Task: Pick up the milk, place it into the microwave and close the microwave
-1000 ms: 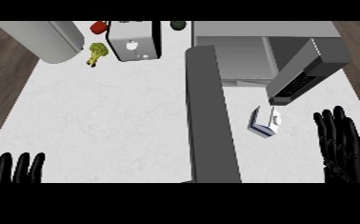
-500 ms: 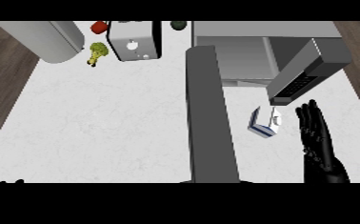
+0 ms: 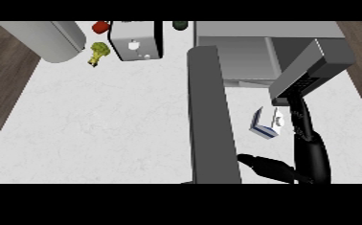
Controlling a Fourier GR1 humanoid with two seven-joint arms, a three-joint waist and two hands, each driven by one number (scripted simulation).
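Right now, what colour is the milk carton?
White with a blue edge, the milk carton shows best in the head view.

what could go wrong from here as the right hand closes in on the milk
The black right hand comes at the small white and blue milk carton edge-on with straight fingers, so it might nudge the carton aside rather than grasp it. The open grey microwave door stands close on the carton's other side, leaving little room. The grey microwave overhangs the fingertips and may catch them.

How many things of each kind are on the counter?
Microwave: 1
Milk carton: 1
Toaster: 1
Broccoli: 1
Red item: 1
Dark green item: 1
Grey cylinder: 1
Total: 7
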